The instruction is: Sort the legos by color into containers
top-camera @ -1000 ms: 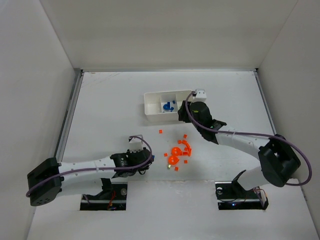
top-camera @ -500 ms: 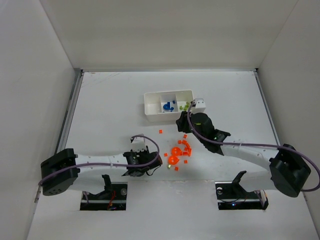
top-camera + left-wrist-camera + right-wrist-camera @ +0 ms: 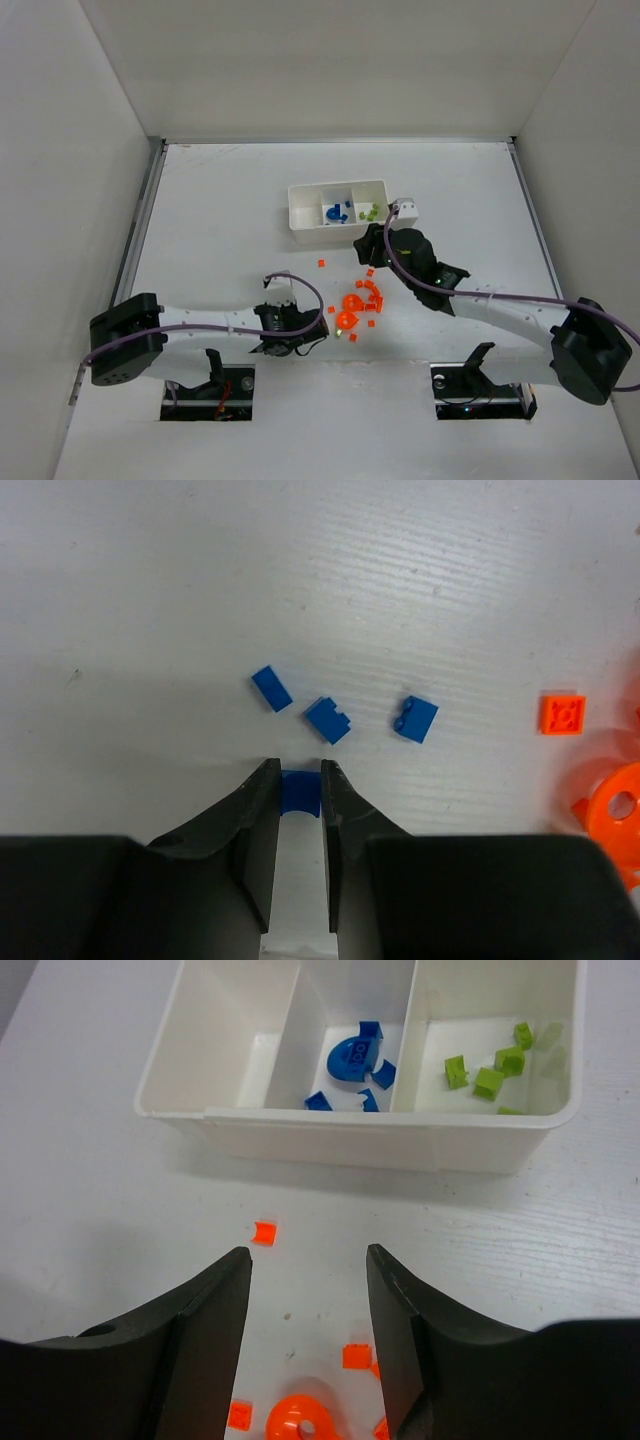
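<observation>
In the left wrist view my left gripper (image 3: 298,780) is shut on a small blue brick (image 3: 300,792) resting on the table, with a finger pressed to each side of it. Three loose blue bricks (image 3: 327,720) lie just beyond the fingertips. From above, the left gripper (image 3: 308,333) sits left of the orange legos (image 3: 358,300). My right gripper (image 3: 308,1253) is open and holds nothing. It hangs over the table between the orange pile and the white tray (image 3: 350,1145). The tray's left compartment is empty, the middle one holds blue pieces (image 3: 352,1060), and the right one holds green bricks (image 3: 488,1080).
A lone orange brick (image 3: 263,1232) lies just ahead of the right fingertips, and a round orange piece (image 3: 303,1420) sits below them. An orange brick (image 3: 562,713) and a round orange piece (image 3: 615,810) lie to the right of the left gripper. White walls enclose the table.
The left gripper stayed by the blue bricks and closed on one. The right gripper drew back from over the tray toward the orange pile, uncovering the green compartment.
</observation>
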Robot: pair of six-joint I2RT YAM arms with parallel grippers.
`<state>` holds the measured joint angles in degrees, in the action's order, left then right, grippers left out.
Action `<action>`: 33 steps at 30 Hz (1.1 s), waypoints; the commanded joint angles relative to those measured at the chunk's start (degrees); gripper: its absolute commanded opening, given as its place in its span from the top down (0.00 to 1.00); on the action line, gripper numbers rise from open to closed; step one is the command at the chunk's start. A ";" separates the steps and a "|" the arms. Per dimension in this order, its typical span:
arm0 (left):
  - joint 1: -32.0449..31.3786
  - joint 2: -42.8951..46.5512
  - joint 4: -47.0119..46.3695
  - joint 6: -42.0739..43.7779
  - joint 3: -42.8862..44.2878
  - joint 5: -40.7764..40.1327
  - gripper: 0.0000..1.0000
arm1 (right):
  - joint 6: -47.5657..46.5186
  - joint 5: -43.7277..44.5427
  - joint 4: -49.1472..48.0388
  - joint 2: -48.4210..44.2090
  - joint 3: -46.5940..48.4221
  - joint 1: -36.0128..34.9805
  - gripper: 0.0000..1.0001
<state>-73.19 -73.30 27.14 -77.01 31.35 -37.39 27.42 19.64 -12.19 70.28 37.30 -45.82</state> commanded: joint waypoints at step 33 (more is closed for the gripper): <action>34.74 -28.66 -40.58 43.26 39.75 22.44 0.65 | 9.23 4.00 12.97 -4.98 -5.84 -23.02 0.55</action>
<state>-38.87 -103.92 -11.00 -34.89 69.14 -16.56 34.85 23.57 -2.66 64.29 29.12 -64.99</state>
